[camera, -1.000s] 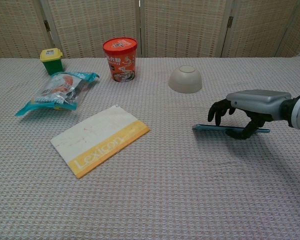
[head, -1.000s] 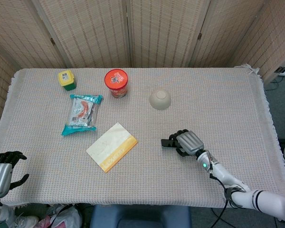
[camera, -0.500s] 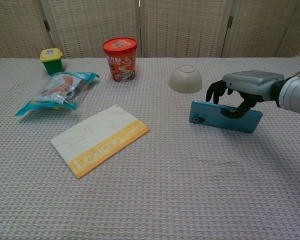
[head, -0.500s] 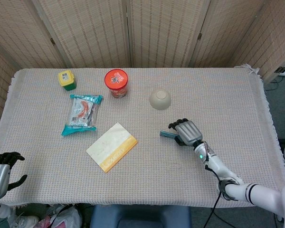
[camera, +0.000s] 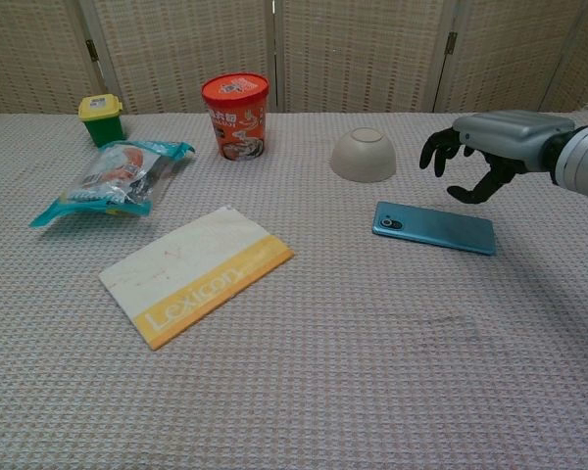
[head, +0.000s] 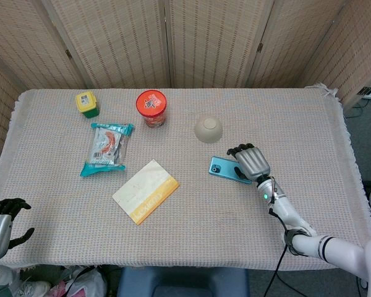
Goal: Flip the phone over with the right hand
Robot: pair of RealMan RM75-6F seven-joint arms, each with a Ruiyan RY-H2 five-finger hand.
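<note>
1. Teal-blue flat rectangular phone (camera: 434, 227) lies flat on the woven tabletop (camera: 372, 372), camera lens up, just in front of the upturned beige bowl (camera: 364, 155).
2. Right hand (camera: 490, 147) hovers above its far end, fingers (camera: 441, 149) spread and curled, holding nothing.
3. Left hand (head: 1, 221) sits at the tabletop's near-left edge, fingers apart.

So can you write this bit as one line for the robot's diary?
phone: flat on table, blue back and camera up | right hand: above phone, holding nothing | left hand: at table edge, idle
</note>
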